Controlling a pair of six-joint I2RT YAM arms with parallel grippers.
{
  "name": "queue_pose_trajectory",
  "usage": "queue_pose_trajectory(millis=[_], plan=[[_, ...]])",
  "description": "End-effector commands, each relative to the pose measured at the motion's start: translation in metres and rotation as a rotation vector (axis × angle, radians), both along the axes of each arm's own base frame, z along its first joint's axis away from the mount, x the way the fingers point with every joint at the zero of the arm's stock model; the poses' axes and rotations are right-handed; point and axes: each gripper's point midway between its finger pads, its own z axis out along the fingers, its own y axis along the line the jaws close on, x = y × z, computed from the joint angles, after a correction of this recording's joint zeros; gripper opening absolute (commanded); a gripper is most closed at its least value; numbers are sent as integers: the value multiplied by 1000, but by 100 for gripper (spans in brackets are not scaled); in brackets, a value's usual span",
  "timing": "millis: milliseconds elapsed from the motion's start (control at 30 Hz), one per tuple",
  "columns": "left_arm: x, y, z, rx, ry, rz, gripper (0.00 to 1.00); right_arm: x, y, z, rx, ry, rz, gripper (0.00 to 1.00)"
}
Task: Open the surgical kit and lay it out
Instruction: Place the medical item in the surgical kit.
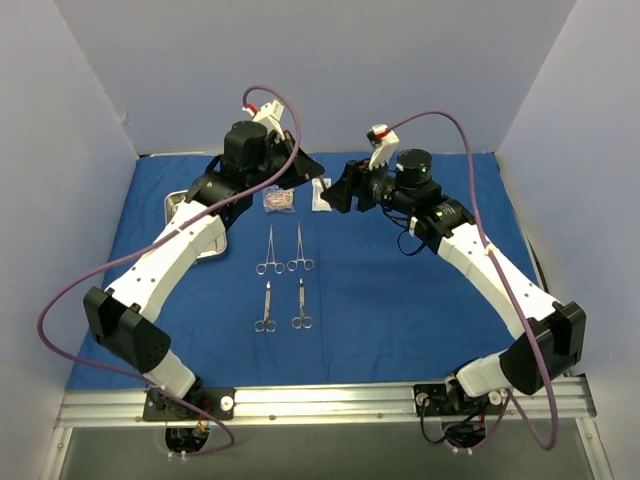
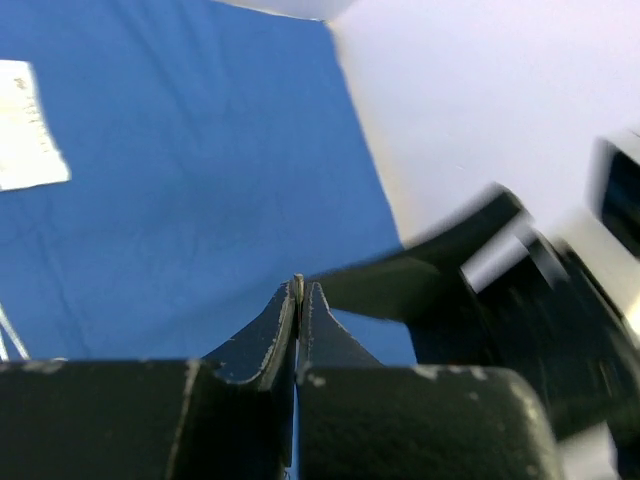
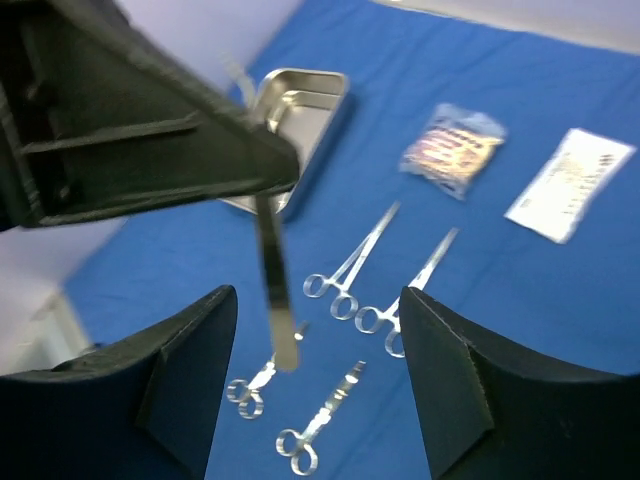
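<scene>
One thin tweezer (image 3: 277, 300) hangs from your left fingers (image 2: 268, 335), which are pinched shut around its middle. Its long axis runs almost straight up and down, with the free tip pointing at the blue cloth wrap (image 1: 400, 300). It sits just in front of your right fingers (image 3: 440, 380), level with the gap between them. Those right fingers stand well apart and hold nothing, so the left arm (image 1: 170, 255) alone carries the tweezer, above the far middle of the cloth.

Counted on the cloth:
- Four scissor-like instruments (image 1: 270, 250) lie in the middle, in two rows of two, ring handles toward the near edge.
- Two packets, one clear and one white, lie just beyond them.
- One steel tray (image 3: 310, 100) sits at the far left, partly under the left arm.

Only this one tweezer shows. You cannot tell whether others lie in the tray.
</scene>
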Motion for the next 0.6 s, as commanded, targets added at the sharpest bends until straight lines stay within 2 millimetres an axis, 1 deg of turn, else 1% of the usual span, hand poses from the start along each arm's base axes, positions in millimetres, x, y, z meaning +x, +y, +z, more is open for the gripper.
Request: queue_pose_trajectory(millis=[0, 33, 67, 100, 167, 200, 333, 367, 433, 467, 567], plan=[[7, 19, -25, 132, 117, 165, 2, 0, -20, -3, -212, -95, -128, 62], [9, 20, -17, 134, 115, 194, 2, -3, -20, -3, -230, -102, -139, 62], [11, 19, -26, 162, 139, 207, 2, -3, -19, -3, -258, -123, -164, 62], [8, 19, -34, 193, 168, 212, 2, -5, -19, -3, -273, -135, -173, 62], [10, 17, -38, 207, 195, 229, 2, -8, -18, -1, -299, -158, -193, 63], [7, 18, -42, 224, 215, 232, 2, -9, -18, -1, -330, -180, -215, 63], [7, 19, -47, 262, 242, 255, 2, -12, -17, -5, -405, -220, -251, 62], [9, 19, -52, 272, 255, 259, 2, -13, -15, -5, -413, -229, -255, 62], [7, 18, -51, 275, 268, 263, 2, -15, -9, -7, -442, -250, -258, 61], [8, 17, -54, 280, 277, 265, 2, -15, -6, -10, -452, -254, -257, 59], [7, 13, -56, 271, 293, 260, 2, -17, 3, -18, -483, -262, -262, 55]])
